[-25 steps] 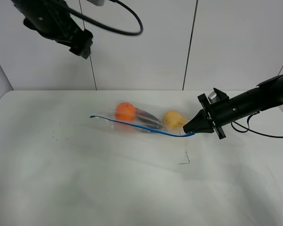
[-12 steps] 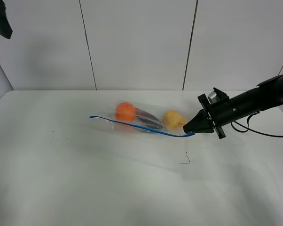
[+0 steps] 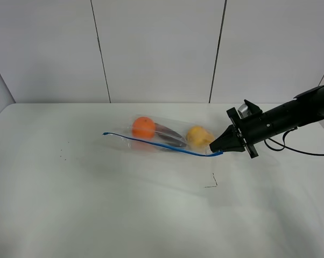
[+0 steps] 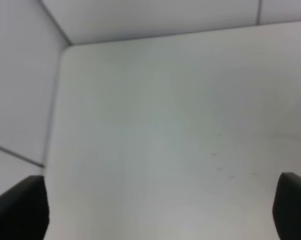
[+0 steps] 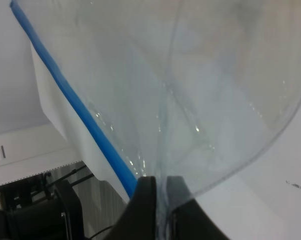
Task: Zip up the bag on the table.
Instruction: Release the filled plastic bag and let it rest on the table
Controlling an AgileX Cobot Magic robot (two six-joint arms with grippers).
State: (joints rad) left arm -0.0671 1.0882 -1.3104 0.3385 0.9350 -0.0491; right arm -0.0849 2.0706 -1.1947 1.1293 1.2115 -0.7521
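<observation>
The clear bag (image 3: 167, 138) lies on the white table (image 3: 97, 215) with an orange fruit (image 3: 143, 127), a dark purple piece (image 3: 167, 134) and a yellow fruit (image 3: 198, 136) inside. Its blue zipper strip (image 3: 162, 145) runs along the near edge. My right gripper (image 3: 219, 151) is shut on the strip's right end. The right wrist view shows the film (image 5: 200, 90) and blue strip (image 5: 75, 105) rising from the closed fingertips (image 5: 143, 200). My left gripper (image 4: 160, 210) is open, its fingers (image 4: 20, 210) wide apart over bare table (image 4: 165, 125), and it is outside the exterior view.
A small dark angled mark (image 3: 211, 183) sits on the table in front of the bag's right end, and faint specks (image 3: 62, 156) lie to the left. White wall panels stand behind the table. The right arm's cable (image 3: 307, 153) trails at the right edge.
The left arm has left the exterior view, withdrawing past the top left corner. The right gripper and the bag have not moved.
</observation>
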